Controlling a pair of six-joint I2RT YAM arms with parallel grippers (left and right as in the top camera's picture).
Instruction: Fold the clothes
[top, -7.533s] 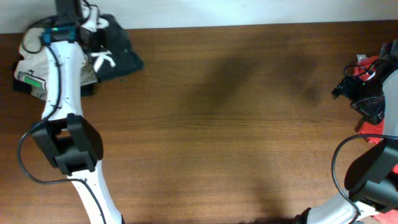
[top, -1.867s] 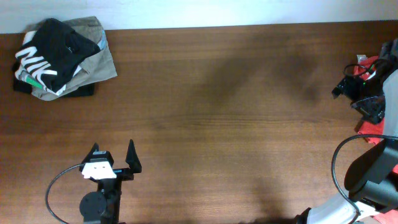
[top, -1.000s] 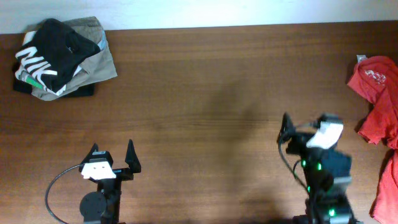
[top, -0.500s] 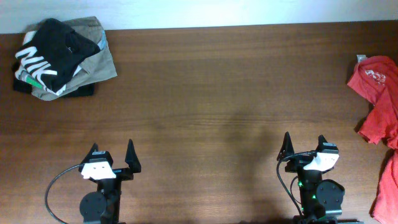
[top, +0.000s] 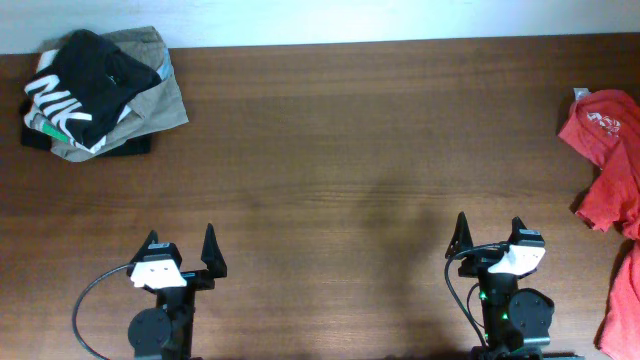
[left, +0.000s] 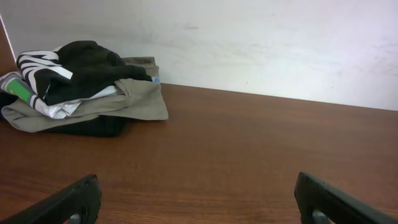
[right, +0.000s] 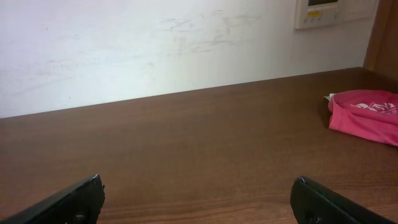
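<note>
We find the left gripper (top: 181, 242) and right gripper (top: 489, 226) at the near edge of the brown wooden table (top: 330, 150), fingers spread wide, empty. The black cotton T-shirt with white block lettering (top: 90, 70) lies bunched on a khaki cloth pile (top: 165, 105), far left, nearest the left gripper, with no clear long axis. The left wrist view shows that stacking; the right wrist view shows only a red garment (right: 367, 115).
</note>
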